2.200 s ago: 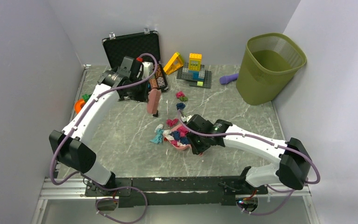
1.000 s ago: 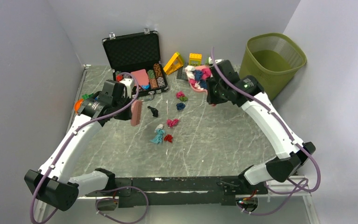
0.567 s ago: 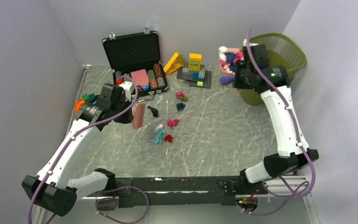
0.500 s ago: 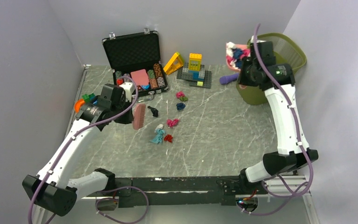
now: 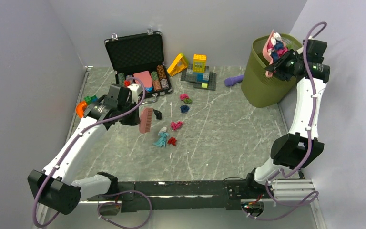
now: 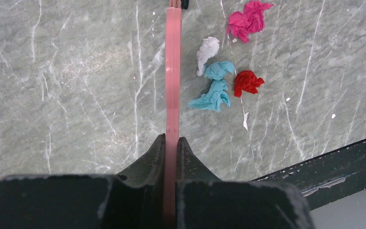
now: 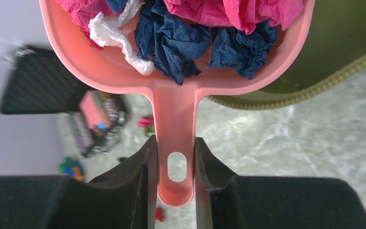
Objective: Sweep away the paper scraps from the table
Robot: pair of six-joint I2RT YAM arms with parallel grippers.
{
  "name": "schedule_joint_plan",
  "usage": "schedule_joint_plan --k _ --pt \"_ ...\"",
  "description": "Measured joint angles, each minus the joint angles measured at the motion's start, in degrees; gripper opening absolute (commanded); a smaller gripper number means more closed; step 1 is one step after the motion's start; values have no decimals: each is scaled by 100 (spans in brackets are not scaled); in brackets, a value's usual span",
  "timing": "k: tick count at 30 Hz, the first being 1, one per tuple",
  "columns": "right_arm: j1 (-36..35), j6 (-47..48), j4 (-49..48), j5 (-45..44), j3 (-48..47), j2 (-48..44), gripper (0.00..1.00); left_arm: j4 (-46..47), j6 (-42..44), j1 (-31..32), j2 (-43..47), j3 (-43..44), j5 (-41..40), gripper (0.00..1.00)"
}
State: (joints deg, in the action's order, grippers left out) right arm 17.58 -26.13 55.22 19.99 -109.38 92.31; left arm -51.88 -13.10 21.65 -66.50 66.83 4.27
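My right gripper (image 5: pixel 286 64) is shut on the handle of a pink dustpan (image 7: pixel 176 119), held tilted over the rim of the green bin (image 5: pixel 271 71). Magenta, dark blue and white paper scraps (image 7: pixel 186 36) lie in the pan. My left gripper (image 5: pixel 132 114) is shut on a pink brush (image 5: pixel 146 119) well above the table (image 5: pixel 219 129). Loose scraps lie to its right: white (image 6: pixel 207 50), teal (image 6: pixel 214 90), red (image 6: pixel 247 82), magenta (image 6: pixel 249 19). More scraps (image 5: pixel 185 102) lie farther back. A small black piece (image 5: pixel 157 114) lies by the brush.
An open black case (image 5: pixel 140 62) with poker chips stands at the back left. Building blocks on a grey plate (image 5: pixel 199 72) and a yellow wedge (image 5: pixel 177 64) stand at the back. A purple object (image 5: pixel 233 80) lies by the bin. Orange and green toys (image 5: pixel 83 106) lie at the left edge.
My right arm has lifted the loaded dustpan from the table middle up and right to the bin and tilted it over the rim. My left arm has shifted the brush a little toward the front.
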Motion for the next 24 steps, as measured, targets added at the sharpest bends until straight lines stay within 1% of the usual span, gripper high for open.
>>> schedule_joint_plan --k 3,7,12,18,22,24 --pt "280 -542 -446 616 177 31 0 9 0 0 2 0 20 0" --pt "402 -1475 -1429 1587 389 46 0 52 -13 0 2 -50 55 0" --pt "542 -3034 -3314 2575 1259 13 0 107 -13 0 -2 -190 111 0" --pt "678 -4430 -4913 2992 2116 -44 0 146 -13 0 -79 -190 203 0" --pt "739 -5720 -6459 3018 3237 -269 0 149 -15 0 -129 -190 240 0" --pt "752 -6286 -7110 3005 3604 -275 0 149 -15 0 -138 -190 251 0"
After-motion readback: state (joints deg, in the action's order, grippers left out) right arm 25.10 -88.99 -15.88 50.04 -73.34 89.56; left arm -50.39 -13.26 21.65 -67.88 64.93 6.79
